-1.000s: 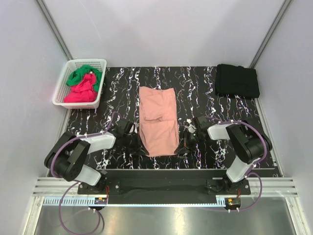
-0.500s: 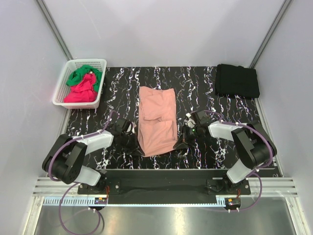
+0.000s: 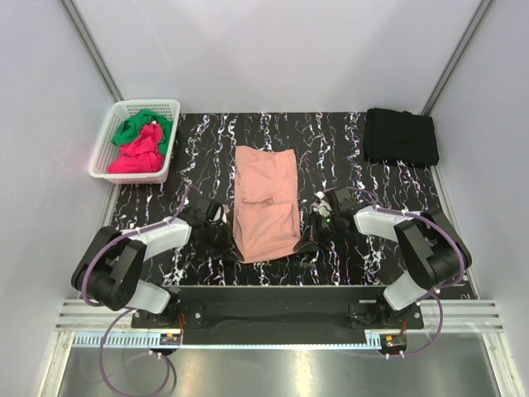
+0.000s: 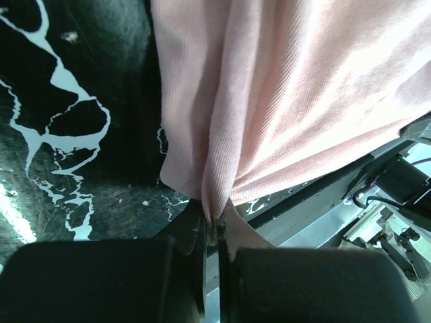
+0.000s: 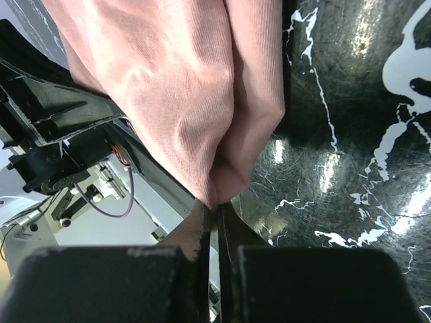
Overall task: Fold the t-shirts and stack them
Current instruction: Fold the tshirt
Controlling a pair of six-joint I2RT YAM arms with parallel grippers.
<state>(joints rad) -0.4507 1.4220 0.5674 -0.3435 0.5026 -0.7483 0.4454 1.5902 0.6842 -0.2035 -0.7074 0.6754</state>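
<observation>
Top view. The salmon-pink t-shirt (image 3: 266,203) lies as a long narrow strip down the middle of the black marbled table (image 3: 331,141), sleeves already turned in. The left gripper (image 3: 234,253) sits at the strip's left corner nearest the table's near edge, and the right gripper (image 3: 302,246) at the matching right corner. Judged: this paired hold is there to carry the hem toward the table's far edge for a crosswise fold, keeping it level. A black t-shirt (image 3: 401,136) rests folded at the table's far right corner, likely the stack's base. A white basket (image 3: 136,104) just off the far left corner holds a green t-shirt (image 3: 140,126) and a magenta-red t-shirt (image 3: 136,155), both crumpled.

Left wrist view. The claw is clamped almost fully together on a thin pinch of pink cloth. The fabric fans upward from the pinch, with the corner still down at the table.

Right wrist view. Same picture: fingers nearly touching, a bunched pink corner nipped between them, and cloth draping away above the table surface.
</observation>
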